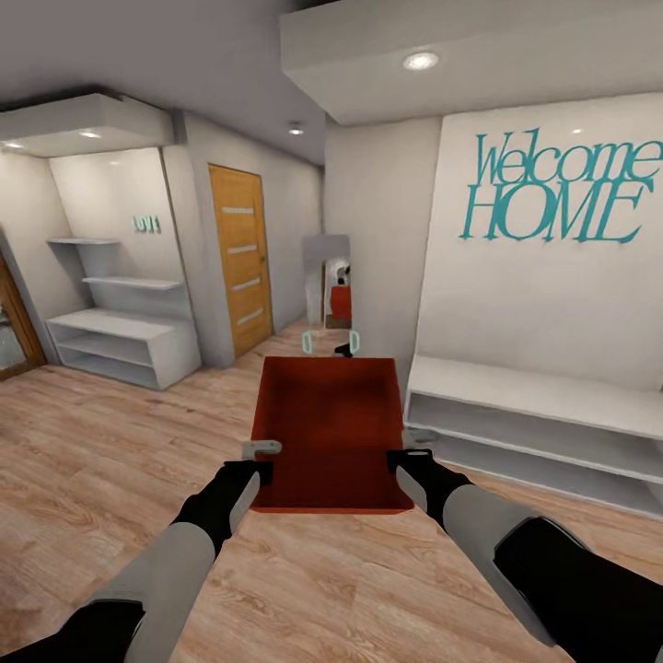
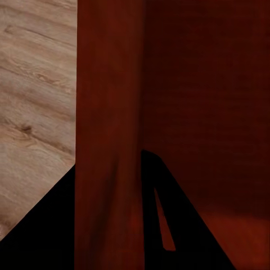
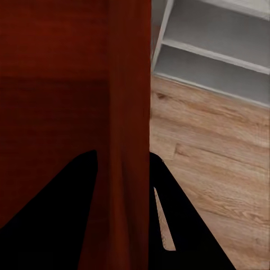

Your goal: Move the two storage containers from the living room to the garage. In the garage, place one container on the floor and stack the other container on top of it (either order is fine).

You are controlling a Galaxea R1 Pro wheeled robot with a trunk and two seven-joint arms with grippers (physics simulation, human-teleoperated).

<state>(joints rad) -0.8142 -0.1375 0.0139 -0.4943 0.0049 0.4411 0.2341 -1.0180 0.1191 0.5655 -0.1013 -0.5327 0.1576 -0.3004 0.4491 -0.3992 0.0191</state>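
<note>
Item: storage container (image 1: 330,433), carried over wood floor (image 1: 110,460) before the "Welcome HOME" wall (image 1: 552,276). Left gripper (image 1: 261,458) and right gripper (image 1: 403,451): jaws clamping opposite side walls. Step: transport. Next: drive on toward the garage.

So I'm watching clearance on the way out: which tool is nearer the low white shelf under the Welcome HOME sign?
Right. The right tool grips the container wall on the side facing the shelf; the left tool clamps the opposite wall.

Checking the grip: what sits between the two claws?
In the head view, the orange-red storage container spans the gap between the left claw and right claw. Each wrist view shows a side wall pinched between fingers.
</note>
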